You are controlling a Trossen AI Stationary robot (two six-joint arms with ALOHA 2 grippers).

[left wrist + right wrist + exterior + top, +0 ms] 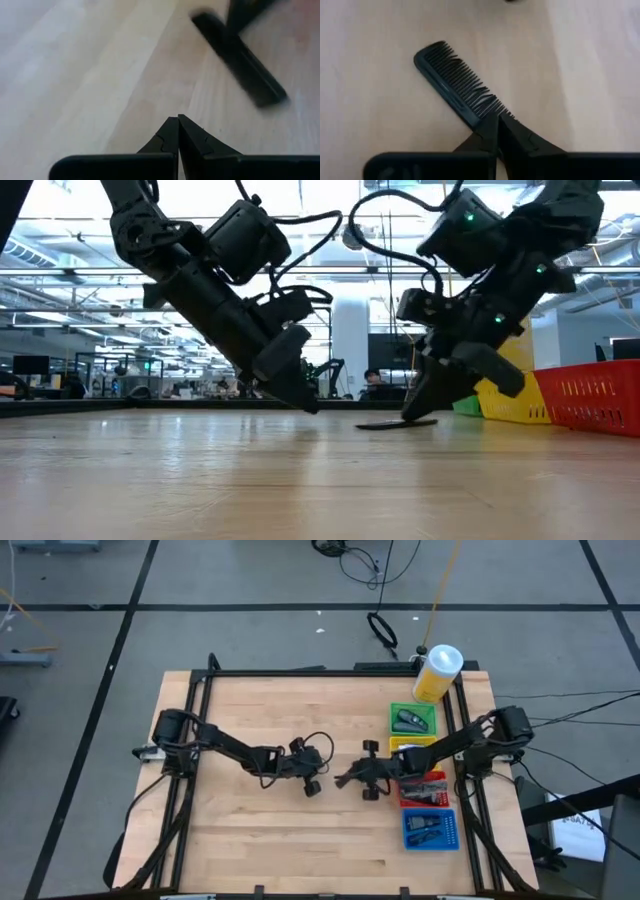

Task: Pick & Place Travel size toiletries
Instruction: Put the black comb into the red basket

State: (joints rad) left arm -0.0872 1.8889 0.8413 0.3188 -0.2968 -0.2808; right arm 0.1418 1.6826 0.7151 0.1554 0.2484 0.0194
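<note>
Near the middle of the wooden surface (280, 830), the right pincer (498, 120) is closed, its fingertips pinched on one end of a black comb (457, 86). That comb lies flat on the wood, its teeth along one side and its free end pointing away from the pincer; from table height it shows as a thin dark strip (396, 422) under the tips. Just beside it, the left pincer (178, 121) is shut and empty, tips low over the wood, the comb lying a little ahead of it. Farther out, by the right arm, stand green (395, 712), yellow (396, 743), red (436, 802) and blue (450, 832) trays, and a big yellow bottle (437, 673).
</note>
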